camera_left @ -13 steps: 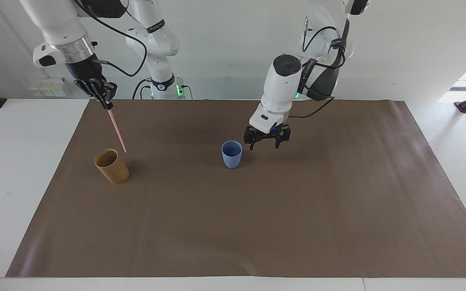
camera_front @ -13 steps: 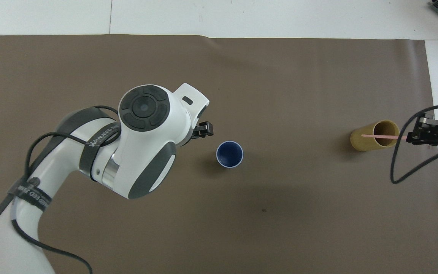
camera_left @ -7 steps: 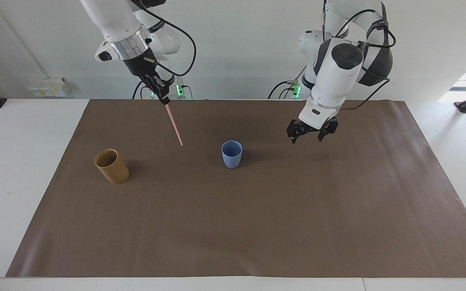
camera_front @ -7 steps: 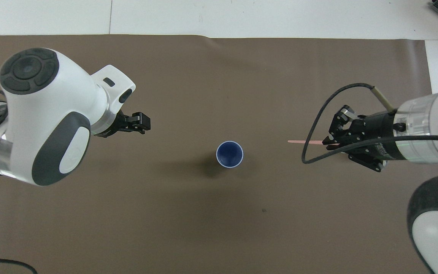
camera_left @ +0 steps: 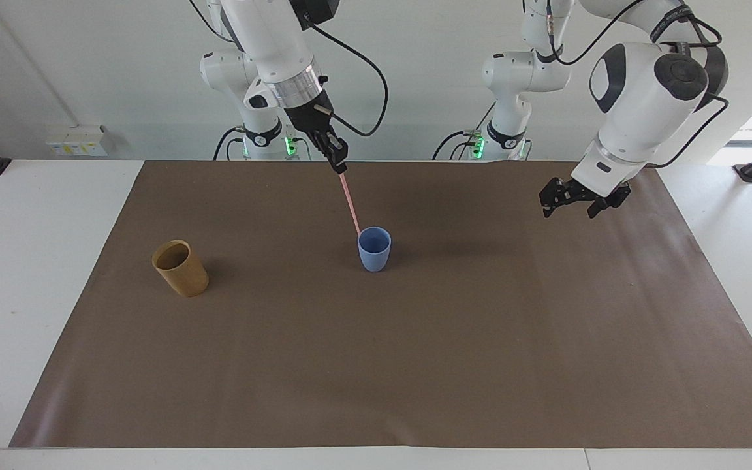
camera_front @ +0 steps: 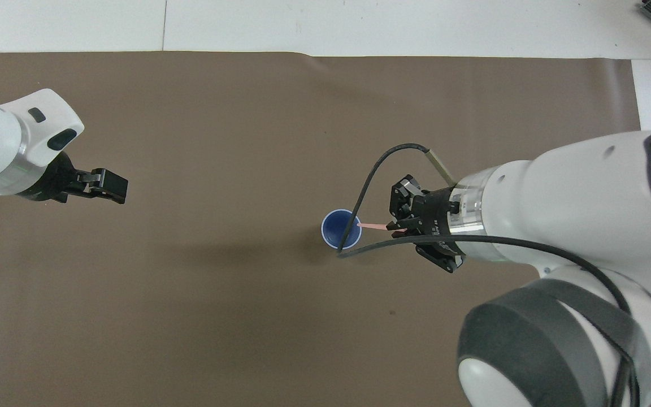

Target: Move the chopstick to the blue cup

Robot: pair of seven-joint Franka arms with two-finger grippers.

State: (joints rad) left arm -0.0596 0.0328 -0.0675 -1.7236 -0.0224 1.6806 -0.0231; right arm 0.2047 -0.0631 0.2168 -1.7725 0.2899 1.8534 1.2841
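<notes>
The blue cup stands upright near the middle of the brown mat. My right gripper hangs in the air, shut on the upper end of the pink chopstick. The stick slants down, and its lower tip sits at the cup's rim. I cannot tell whether the tip is inside the cup. My left gripper hangs open and holds nothing, over the mat toward the left arm's end of the table.
A tan cup stands on the brown mat toward the right arm's end; in the overhead view the right arm hides it. White table borders the mat.
The right gripper carried the chopstick from over the tan cup across to the blue cup. The left gripper drew away from the blue cup toward its own end of the table.
</notes>
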